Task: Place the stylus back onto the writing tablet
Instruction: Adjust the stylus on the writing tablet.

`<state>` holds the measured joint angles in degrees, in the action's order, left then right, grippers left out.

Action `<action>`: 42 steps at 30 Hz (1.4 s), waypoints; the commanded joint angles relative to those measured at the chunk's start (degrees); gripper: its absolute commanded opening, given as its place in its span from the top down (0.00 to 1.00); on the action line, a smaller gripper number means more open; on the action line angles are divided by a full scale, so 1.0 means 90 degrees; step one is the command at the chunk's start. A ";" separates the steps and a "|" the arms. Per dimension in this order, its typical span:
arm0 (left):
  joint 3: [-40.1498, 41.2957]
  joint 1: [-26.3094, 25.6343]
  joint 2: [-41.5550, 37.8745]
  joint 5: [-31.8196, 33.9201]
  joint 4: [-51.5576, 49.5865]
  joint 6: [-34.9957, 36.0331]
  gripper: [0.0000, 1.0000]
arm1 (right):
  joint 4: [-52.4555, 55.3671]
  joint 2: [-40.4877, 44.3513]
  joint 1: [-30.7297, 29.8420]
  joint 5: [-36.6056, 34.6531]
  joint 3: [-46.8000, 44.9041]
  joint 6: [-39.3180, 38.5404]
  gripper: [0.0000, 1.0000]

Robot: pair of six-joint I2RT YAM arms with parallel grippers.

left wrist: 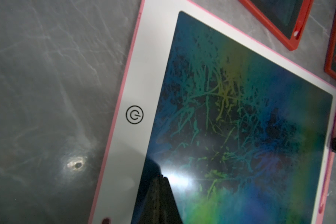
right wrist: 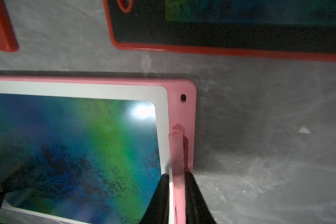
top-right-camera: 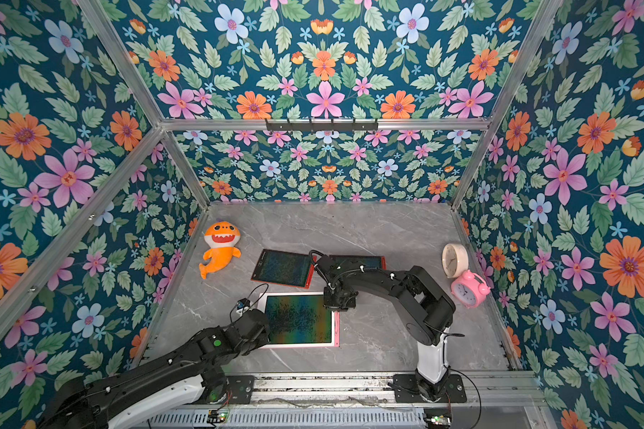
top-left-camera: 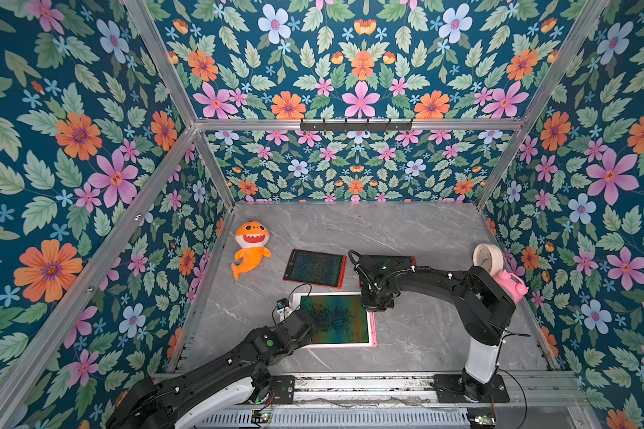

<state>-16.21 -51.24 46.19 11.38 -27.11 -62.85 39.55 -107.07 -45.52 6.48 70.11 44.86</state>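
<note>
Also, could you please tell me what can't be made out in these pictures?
- Stylus: its lower end is hidden by the right gripper in the right wrist view, and blur hides whether the jaws pinch it.
- Right gripper's tips: covered by its own wrist in both top views.
- One red tablet: mostly under the right arm in both top views.
- Left gripper: cut off by the picture's edge in the left wrist view.

right pincer over pink tablet far-right corner | red tablet behind | shark plush far left
</note>
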 commanded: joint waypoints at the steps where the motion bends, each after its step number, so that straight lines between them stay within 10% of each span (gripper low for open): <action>1: -0.0069 0.0020 -0.0014 0.0023 -0.0246 0.0078 1.00 | 0.0238 0.0135 -0.0001 -0.0177 0.0031 0.0040 0.80; 42: -0.0143 0.1162 0.0678 -0.0935 0.0277 0.1006 1.00 | 0.1120 -0.1075 0.0169 -0.0736 0.1751 -0.0695 0.87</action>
<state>-18.15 -40.88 52.18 3.73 -22.87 -53.71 48.10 -116.29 -44.16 0.69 85.17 39.11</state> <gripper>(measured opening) 0.057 0.127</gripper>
